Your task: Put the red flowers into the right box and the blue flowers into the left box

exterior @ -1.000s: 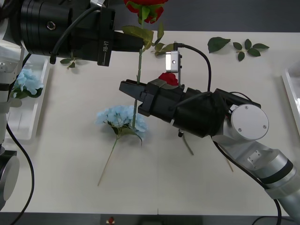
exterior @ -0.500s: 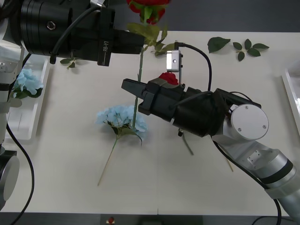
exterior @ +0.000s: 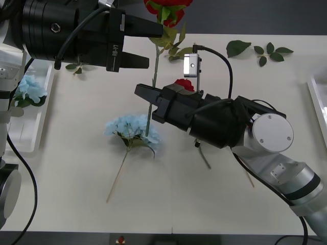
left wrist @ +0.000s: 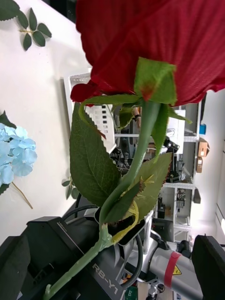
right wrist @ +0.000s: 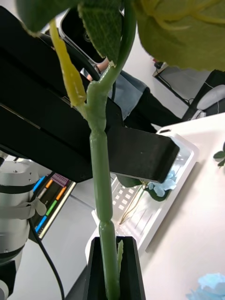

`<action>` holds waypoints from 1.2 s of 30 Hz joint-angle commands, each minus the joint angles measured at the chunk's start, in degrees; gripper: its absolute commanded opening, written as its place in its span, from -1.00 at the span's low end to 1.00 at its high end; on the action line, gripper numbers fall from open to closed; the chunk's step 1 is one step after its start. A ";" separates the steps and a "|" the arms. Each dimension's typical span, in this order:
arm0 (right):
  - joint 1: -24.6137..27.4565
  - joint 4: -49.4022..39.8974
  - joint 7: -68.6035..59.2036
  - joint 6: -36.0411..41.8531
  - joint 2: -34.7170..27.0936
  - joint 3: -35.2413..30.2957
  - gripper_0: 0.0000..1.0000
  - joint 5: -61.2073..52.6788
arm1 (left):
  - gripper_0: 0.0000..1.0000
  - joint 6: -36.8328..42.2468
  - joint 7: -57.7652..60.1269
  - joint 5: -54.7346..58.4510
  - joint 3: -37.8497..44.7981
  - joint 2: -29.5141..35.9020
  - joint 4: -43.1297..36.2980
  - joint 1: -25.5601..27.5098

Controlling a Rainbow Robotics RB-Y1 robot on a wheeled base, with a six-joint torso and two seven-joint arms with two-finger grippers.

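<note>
I've got my right gripper (exterior: 148,96) clamped shut on the stem (right wrist: 104,197) of a red rose (exterior: 166,9), holding it tilted well over above the middle of the table (exterior: 214,204); in the right wrist view the green stem runs straight up out from between the two black fingers. The bloom sits at the top of the front view, with its leaves (exterior: 172,38) just below it. My left gripper (exterior: 142,43) is up beside those leaves with its jaws spread wide, one finger above and one below, nothing held; the stem passes just past the fingertips. In the left wrist view the rose bloom (left wrist: 154,51) looms large with a serrated leaf (left wrist: 91,154) hanging under it. Down on the table, directly under the held stem, a blue flower (exterior: 132,130) lies flat with its thin stem trailing toward me. A second red rose (exterior: 184,84) peeks out behind my right arm. Another blue flower (exterior: 28,89) already rests in the left box (exterior: 38,120) at the table's left edge, and the rim of the right box (exterior: 318,102) shows at the far right. Loose leaf sprigs (exterior: 258,50) lie along the far edge.
</note>
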 commanded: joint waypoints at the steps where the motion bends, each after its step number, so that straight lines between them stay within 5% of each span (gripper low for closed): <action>1: -1.27 -1.05 -1.68 -0.01 -3.32 -0.65 -1.00 -0.27 | 1.00 -0.80 0.97 0.40 0.43 -0.42 -1.60 0.63; 7: -3.46 -1.05 -4.22 1.31 -11.76 -1.27 -1.00 -5.10 | 1.00 -0.44 0.09 -0.04 3.42 0.64 -2.04 0.89; 21: -7.68 0.00 -25.23 12.12 -45.77 -4.70 -1.00 -5.89 | 1.00 26.01 -9.58 -12.26 15.19 6.09 -2.04 0.98; 29: -7.68 8.53 -25.05 23.11 -59.57 -6.72 -1.00 -5.45 | 1.00 26.32 -12.48 -18.06 8.60 14.35 -5.91 5.11; 36: -7.59 14.15 -23.38 26.45 -63.44 -7.77 -1.00 1.40 | 1.00 19.77 -15.90 -21.40 3.59 19.18 -15.22 13.72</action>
